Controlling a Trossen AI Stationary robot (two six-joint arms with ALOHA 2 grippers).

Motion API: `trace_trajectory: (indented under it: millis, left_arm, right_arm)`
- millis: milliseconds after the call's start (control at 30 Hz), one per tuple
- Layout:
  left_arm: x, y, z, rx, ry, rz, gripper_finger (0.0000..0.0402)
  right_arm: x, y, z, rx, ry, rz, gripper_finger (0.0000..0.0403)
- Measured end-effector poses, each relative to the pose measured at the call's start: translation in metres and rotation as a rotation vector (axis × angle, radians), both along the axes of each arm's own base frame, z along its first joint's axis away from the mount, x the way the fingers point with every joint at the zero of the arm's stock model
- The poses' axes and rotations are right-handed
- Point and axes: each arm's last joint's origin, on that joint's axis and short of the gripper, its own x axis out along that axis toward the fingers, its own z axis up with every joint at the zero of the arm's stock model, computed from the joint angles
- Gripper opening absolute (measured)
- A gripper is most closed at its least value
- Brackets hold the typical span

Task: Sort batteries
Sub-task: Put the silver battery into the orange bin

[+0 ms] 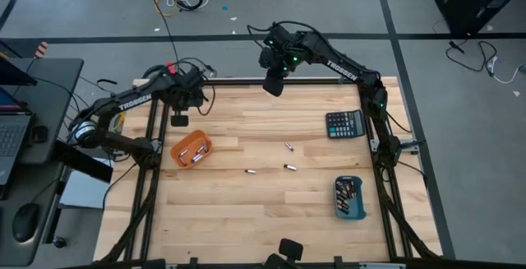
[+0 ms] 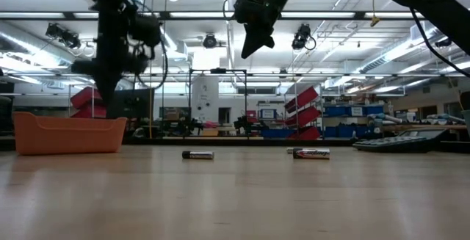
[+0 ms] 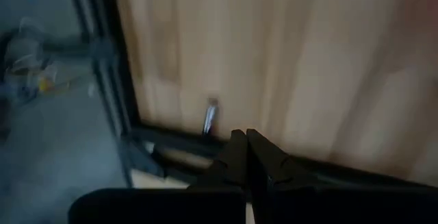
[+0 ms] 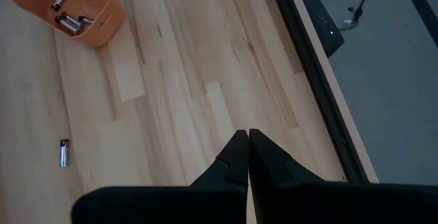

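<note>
Both hands are closed on nothing: the right hand (image 1: 272,86) hangs high over the far edge of the tabletop (image 1: 246,211), and the left hand (image 1: 178,121) sits by the far left corner, just beyond the orange tray (image 1: 190,150). Three loose batteries (image 1: 289,146) lie well short of the right hand, toward the middle of the tabletop, each apart from the others and lying flat on its side. The likely trouble is that such small round cells roll: a fingertip landing off-centre, or jaws closing along the axis instead of across it, could flick one away, perhaps toward the calculator (image 1: 344,124) or the edge. From this height the right hand must also open before it descends, or it will simply press on a cell. A drop from too high over a tray could bounce a cell out. The orange tray, nearest the left hand, holds a few silvery cells lying loosely; the blue tray (image 1: 349,198), far from both hands on the right side, holds a denser cluster.
</note>
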Motion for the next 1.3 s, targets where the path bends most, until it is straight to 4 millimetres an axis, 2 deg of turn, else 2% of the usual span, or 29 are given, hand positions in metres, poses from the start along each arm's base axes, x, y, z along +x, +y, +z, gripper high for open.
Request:
trace_trajectory:
  millis: [267, 400, 567, 700, 833, 967, 1133, 1300]
  left_arm:
    - [-0.007, 0.016, -0.059, -0.001, 0.184, 0.11, 0.0]
    - [-0.007, 0.029, -0.072, 0.074, 0.283, 0.193, 0.0]
    - [-0.006, 0.037, -0.092, -0.079, 0.256, 0.193, 0.0]
    - [-0.007, 0.04, -0.094, -0.122, 0.273, 0.115, 0.0]
    - [-0.009, 0.041, -0.091, -0.115, 0.273, 0.11, 0.0]
    - [-0.007, 0.044, -0.092, -0.091, 0.247, 0.116, 0.0]
    - [-0.006, 0.046, -0.092, -0.16, 0.184, 0.017, 0.0008]
    - [-0.007, 0.047, -0.09, -0.157, 0.157, 0.034, 0.0022]
  right_arm:
    - [0.002, 0.001, 0.0, -0.004, -0.007, 0.003, 0.0001]
    - [0.003, 0.004, 0.0, -0.004, -0.007, 0.011, 0.0001]
    - [0.006, 0.009, 0.0, -0.011, -0.006, 0.037, 0.0001]
    - [0.007, 0.013, 0.0, -0.016, 0.002, 0.059, 0.0001]
    - [0.007, 0.013, -0.001, -0.016, 0.01, 0.067, 0.0001]
    - [0.006, 0.013, -0.001, -0.026, 0.016, 0.085, 0.0001]
    - [0.004, 0.014, -0.002, -0.012, 0.038, 0.084, 0.0001]
    - [0.002, 0.015, -0.003, 0.002, 0.062, 0.085, 0.0001]
